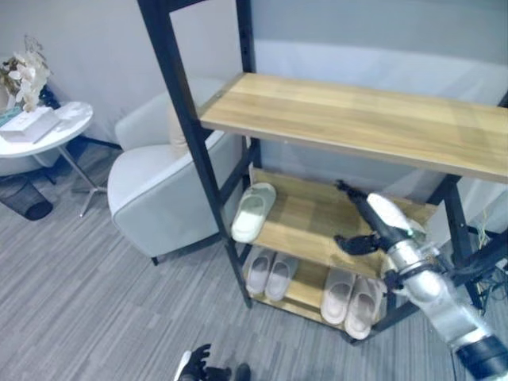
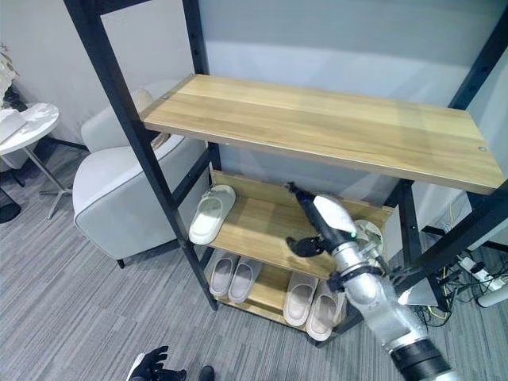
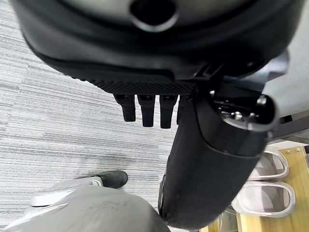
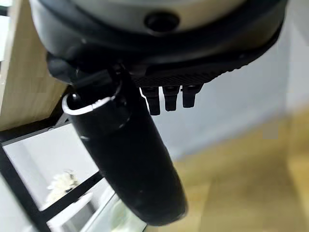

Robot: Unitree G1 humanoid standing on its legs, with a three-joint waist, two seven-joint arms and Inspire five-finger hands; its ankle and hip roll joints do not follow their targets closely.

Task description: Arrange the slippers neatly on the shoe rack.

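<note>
A black-framed shoe rack [image 1: 187, 119] has three wooden shelves. One pale green slipper [image 1: 254, 210] lies at the left end of the middle shelf [image 1: 309, 226], its toe poking past the front edge. Two beige pairs sit on the bottom shelf, one pair on the left [image 1: 270, 274] and one on the right [image 1: 353, 298]. My right hand [image 1: 385, 218] hovers over the right half of the middle shelf, open and holding nothing, well apart from the green slipper. My left hand [image 1: 194, 365] hangs low near the floor in front of the rack, fingers relaxed and holding nothing.
The top shelf [image 1: 357, 119] is bare wood. A grey armchair [image 1: 159, 182] stands close to the rack's left side. Further left are a round white table [image 1: 59, 131] and a black bin [image 1: 28, 198]. A power strip [image 2: 492, 295] lies on the floor at the right.
</note>
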